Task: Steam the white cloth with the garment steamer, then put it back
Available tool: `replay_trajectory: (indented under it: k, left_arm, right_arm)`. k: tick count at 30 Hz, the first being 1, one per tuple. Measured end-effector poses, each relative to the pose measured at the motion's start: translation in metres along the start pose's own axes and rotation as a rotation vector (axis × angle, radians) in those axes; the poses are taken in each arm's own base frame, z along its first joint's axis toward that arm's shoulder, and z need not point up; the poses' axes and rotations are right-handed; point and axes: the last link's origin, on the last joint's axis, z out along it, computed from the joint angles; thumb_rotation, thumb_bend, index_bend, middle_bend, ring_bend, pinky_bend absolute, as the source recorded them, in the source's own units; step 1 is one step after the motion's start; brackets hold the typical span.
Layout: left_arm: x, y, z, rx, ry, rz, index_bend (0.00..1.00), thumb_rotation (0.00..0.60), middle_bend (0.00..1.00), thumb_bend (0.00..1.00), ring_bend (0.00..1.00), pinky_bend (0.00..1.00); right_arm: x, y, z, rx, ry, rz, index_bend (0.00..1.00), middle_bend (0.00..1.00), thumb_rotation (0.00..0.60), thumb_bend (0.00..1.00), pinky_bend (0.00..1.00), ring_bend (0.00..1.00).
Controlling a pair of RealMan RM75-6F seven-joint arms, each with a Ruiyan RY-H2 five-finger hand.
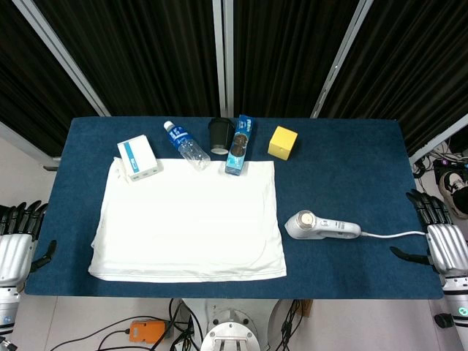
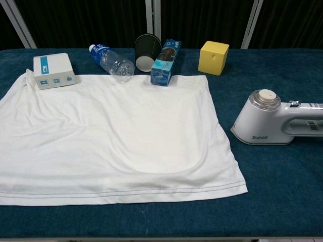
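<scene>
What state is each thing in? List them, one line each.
white cloth: spread flat, slightly wrinkled
garment steamer: lying on the table right of the cloth, not held
water bottle: on its side
black cup: tipped on its side
cookie pack: lying down, one end on the cloth
white box: resting on the cloth corner
yellow cube: sitting apart
left hand: open, empty
right hand: open, empty

A white cloth (image 1: 190, 219) lies spread flat on the blue counter (image 1: 344, 168). The garment steamer (image 1: 320, 225) lies just beside its right edge, untouched. The left hand (image 1: 18, 241) and right hand (image 1: 442, 238) hover at the counter's sides, fingers apart.
</scene>
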Motion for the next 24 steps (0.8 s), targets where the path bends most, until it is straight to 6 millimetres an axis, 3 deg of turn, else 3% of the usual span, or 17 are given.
replay_trajectory:
  k: [6,10,17,19,24]
  left_arm:
    - [-0.003,-0.003,-0.002,0.01,-0.018,0.002,0.09,0.6,0.09,0.3,0.0,0.0]
    - [-0.005,0.0,-0.003,-0.004,-0.026,-0.002,0.09,0.6,0.09,0.3,0.0,0.0]
    - [-0.006,-0.002,-0.002,-0.011,-0.036,-0.008,0.09,0.6,0.09,0.3,0.0,0.0]
    - [-0.007,-0.003,-0.001,-0.014,-0.041,-0.01,0.09,0.6,0.09,0.3,0.0,0.0]
    - [-0.01,-0.004,0.001,-0.025,-0.054,-0.007,0.09,0.6,0.09,0.3,0.0,0.0]
  right_arm:
    - [-0.007,-0.007,0.007,0.001,-0.071,0.032,0.02,0.1,0.6,0.05,0.05,0.02]
    - [-0.014,-0.016,0.016,-0.005,-0.124,0.024,0.16,0.17,0.6,0.05,0.14,0.13]
    - [-0.02,-0.043,0.044,-0.026,-0.19,0.066,0.37,0.37,0.6,0.05,0.14,0.33]
    - [-0.023,-0.047,0.051,-0.033,-0.198,0.055,0.41,0.41,0.6,0.05,0.14,0.38]
    - [-0.032,-0.06,0.065,-0.055,-0.241,-0.003,0.43,0.44,0.6,0.05,0.14,0.41]
